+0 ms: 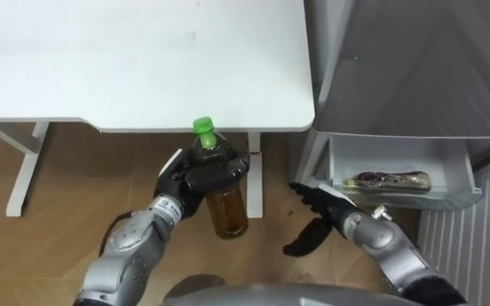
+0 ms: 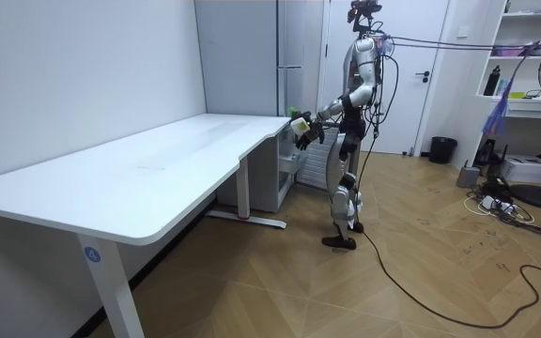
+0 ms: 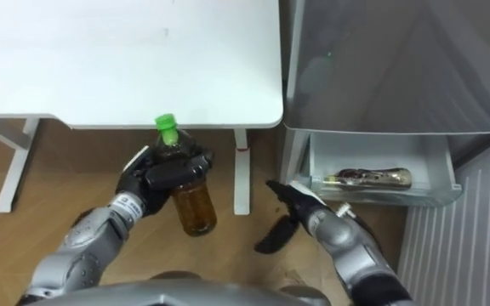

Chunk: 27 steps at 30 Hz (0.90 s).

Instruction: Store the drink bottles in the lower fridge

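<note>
White bench (image 1: 143, 68) top spreads across the left and middle, with wooden floor (image 1: 49, 238) below its front edge. Just under that edge the left hand (image 1: 190, 180) is held up in the air, its fingers curled tight round the shoulder of an upright bottle (image 1: 228, 212) of amber drink, the green cap (image 1: 202, 127) standing clear above them. Further right the right hand (image 1: 323, 208) hangs low with straight, spread fingers and holds nothing; its fingertips lie near the front left corner of the open lower fridge drawer (image 1: 381, 157), though contact cannot be told. Inside that drawer a second bottle (image 1: 390, 180) lies on its side. Above it rises the grey fridge (image 1: 415, 68). In the room view the robot stands at the bench's far end, beside the fridge.
</note>
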{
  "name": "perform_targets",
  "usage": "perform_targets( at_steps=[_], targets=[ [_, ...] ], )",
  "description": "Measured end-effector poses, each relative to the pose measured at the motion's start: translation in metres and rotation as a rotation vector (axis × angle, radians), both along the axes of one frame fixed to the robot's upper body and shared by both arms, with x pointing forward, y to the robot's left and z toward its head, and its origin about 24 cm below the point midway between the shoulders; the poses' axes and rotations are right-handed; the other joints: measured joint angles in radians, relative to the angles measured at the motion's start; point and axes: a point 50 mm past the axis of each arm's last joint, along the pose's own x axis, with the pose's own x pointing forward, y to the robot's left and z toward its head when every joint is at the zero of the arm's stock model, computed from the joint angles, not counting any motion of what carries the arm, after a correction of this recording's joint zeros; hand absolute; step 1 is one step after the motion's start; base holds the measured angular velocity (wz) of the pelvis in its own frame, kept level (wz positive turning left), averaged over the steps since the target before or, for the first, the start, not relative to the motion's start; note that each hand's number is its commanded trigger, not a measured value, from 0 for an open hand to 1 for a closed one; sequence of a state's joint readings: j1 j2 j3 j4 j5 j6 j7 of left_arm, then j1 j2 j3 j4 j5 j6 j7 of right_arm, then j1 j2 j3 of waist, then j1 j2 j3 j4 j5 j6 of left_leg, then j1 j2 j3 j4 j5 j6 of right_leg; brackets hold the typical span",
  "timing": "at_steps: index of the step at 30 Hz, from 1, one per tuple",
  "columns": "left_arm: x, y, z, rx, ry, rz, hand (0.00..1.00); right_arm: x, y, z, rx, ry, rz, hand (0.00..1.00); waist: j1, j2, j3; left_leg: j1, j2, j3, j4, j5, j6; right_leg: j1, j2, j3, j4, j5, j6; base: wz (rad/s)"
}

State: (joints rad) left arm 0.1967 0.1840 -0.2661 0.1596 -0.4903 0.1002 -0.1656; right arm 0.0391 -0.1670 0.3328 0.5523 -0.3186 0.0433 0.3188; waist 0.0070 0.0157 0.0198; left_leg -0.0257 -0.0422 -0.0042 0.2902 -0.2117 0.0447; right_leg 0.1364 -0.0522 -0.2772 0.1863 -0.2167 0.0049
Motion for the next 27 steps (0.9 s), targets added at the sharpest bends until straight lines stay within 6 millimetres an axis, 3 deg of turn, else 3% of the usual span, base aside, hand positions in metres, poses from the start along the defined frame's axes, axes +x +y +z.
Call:
perform_targets(
  at_steps=[12,21,27],
  targets=[
    [0.006,-0.026,0.012,-0.032,-0.097,-0.159,1.00,0.001,0.024,0.014,0.154,0.013,0.103,0.00,-0.006,-0.001,-0.0008,-0.006,0.013,0.036,0.013,-0.001,0.001,-0.016,0.000,0.013,0.021,0.000,0.000,-0.04],
    [0.010,-0.031,0.017,-0.022,-0.137,-0.256,1.00,-0.003,0.040,0.019,0.300,0.071,0.156,0.00,0.000,-0.026,-0.0068,0.000,0.014,0.045,0.014,-0.002,0.003,-0.015,0.003,0.030,0.019,0.000,-0.001,-0.04],
    [0.007,-0.035,0.016,-0.029,-0.133,-0.290,1.00,-0.008,0.041,0.016,0.404,0.134,0.110,0.00,-0.002,-0.020,-0.0027,0.000,0.014,0.047,0.013,-0.003,0.004,-0.010,0.003,0.028,0.019,0.001,0.000,0.00]
  ],
)
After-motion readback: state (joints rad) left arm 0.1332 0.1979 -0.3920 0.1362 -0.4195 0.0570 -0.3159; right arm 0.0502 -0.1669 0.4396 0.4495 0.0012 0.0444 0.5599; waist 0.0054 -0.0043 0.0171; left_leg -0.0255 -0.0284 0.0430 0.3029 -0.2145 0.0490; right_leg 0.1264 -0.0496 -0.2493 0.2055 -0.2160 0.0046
